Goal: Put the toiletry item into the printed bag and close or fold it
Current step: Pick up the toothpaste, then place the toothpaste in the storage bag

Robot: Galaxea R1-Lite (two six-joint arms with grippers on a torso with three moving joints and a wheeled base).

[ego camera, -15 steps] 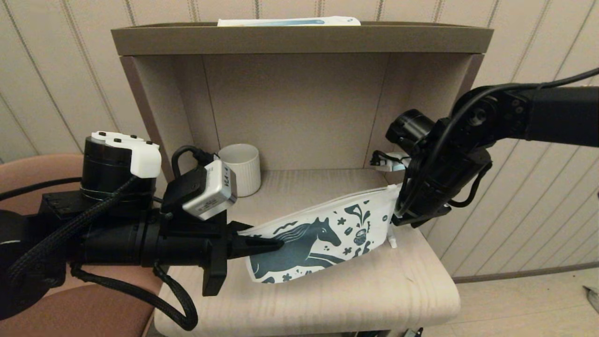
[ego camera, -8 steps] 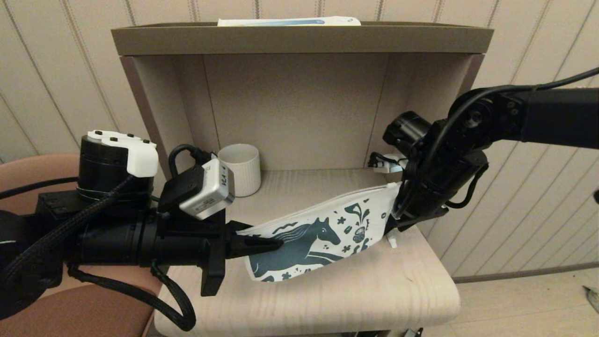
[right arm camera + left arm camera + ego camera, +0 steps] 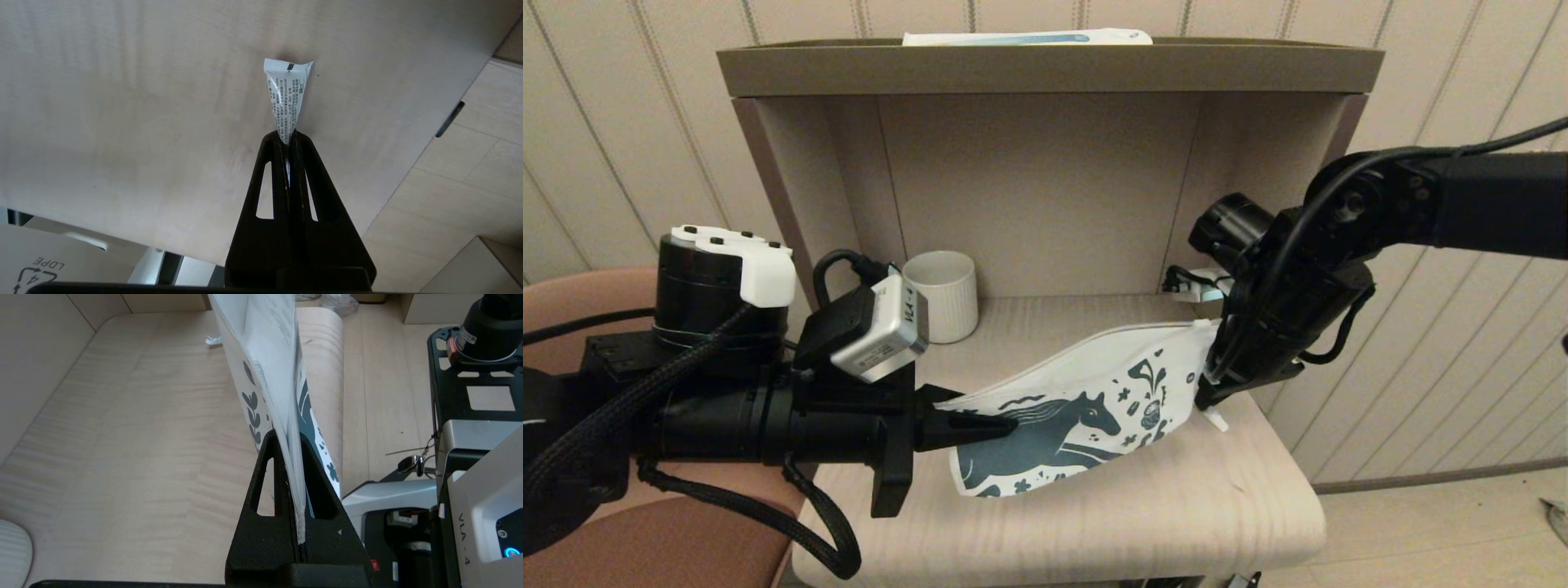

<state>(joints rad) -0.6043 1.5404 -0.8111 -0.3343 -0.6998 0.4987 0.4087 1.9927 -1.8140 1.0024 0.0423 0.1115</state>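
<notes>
The jaws of the left gripper are clamped flat on one short end of the printed bag, the white pouch's edge pinched between the two black fingers, as the left wrist view shows edge-on. From those jaws the printed bag runs away toward the right gripper, slanting upward so that its far end, with the zip edge along the top, sits just beside the right arm's black wrist; its teal horse faces the head camera and its lower corner hangs close over the bench. The jaws of the right gripper point down at the bench and are closed on a small white tube with fine printed text, gripped at its narrow part with the crimped flat end sticking out beyond the fingertips toward the wood. In the head view only a white tip of that tube shows below the right wrist, just beyond the printed bag's raised end and outside it. Behind the left jaws, at the back of the alcove, a white ribbed mug stands upright on the bench. A flat white and blue box lies on the top shelf high above both jaws.
</notes>
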